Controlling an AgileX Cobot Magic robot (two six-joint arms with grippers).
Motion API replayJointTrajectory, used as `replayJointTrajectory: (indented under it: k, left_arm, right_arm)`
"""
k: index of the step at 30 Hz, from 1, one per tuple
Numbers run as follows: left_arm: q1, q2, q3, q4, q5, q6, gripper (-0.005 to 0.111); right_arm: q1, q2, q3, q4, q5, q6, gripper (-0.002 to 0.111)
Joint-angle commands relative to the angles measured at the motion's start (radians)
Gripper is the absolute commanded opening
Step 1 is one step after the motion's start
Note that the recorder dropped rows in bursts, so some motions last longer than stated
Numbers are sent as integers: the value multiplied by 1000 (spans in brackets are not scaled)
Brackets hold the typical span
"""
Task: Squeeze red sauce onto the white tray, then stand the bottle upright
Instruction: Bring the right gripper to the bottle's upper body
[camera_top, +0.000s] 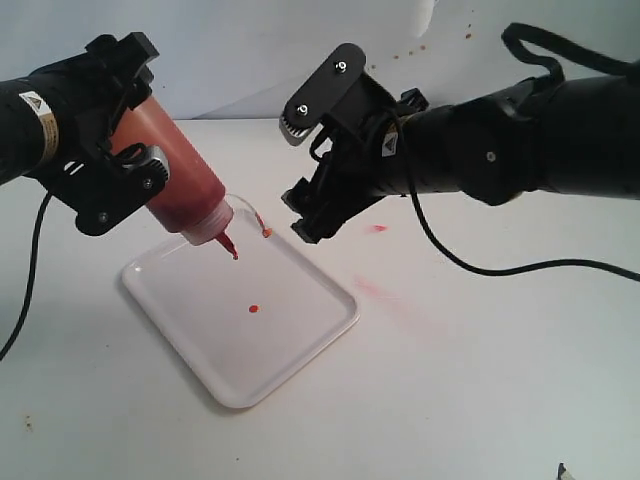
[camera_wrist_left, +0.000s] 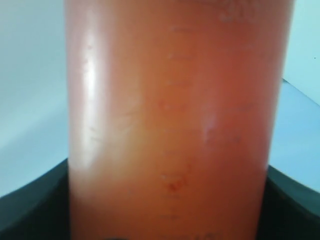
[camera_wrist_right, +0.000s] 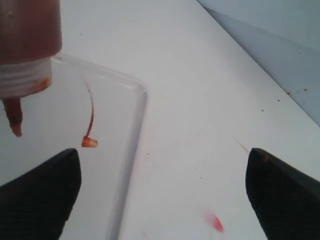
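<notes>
Left pincer clamps the translucent, orange-red cylindrical bottle, tilted with its pointed nozzle down over the smooth, round-cornered white tray. Small round glossy red sauce blob mid-tray. Right pincer spread wide, empty, above the tabletop.

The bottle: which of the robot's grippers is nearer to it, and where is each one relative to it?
Left. The left gripper grips the bottle by its body, tilting it nozzle-down over the white tray. The right gripper is open, off to the nozzle side, not touching it.
</notes>
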Motion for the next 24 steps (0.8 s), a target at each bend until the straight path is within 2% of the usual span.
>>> replayJointTrajectory:
  k: [1, 3, 5, 7, 9, 10, 12, 19, 24]
  left_arm:
    - [-5, -6, -11, -7, 17, 10, 0]
    - [-5, -6, -11, -7, 17, 10, 0]
    - [-5, -6, -11, -7, 17, 10, 0]
    - [-5, -6, -11, -7, 20, 9, 0]
    - [-5, -6, -11, -7, 21, 9, 0]
    - [-5, -6, -11, -7, 21, 9, 0]
    - [-5, -6, -11, -7, 23, 9, 0]
    - [-5, -6, -11, -7, 25, 9, 0]
    - [-5, -6, -11, -7, 29, 9, 0]
  right_arm:
    - [5, 13, -82, 120, 79, -19, 82]
    - [5, 26, -125, 231, 169, -93, 82]
    - [5, 39, -163, 460, 257, -275, 82]
    - [5, 47, -184, 751, 358, -546, 82]
    - [5, 47, -186, 973, 423, -802, 82]
    - [5, 47, -186, 1048, 431, -870, 82]
    - [5, 47, -186, 1103, 413, -938, 82]
    - [5, 109, -186, 1121, 345, -989, 82]
    - [5, 174, -186, 1234, 304, -1122, 82]
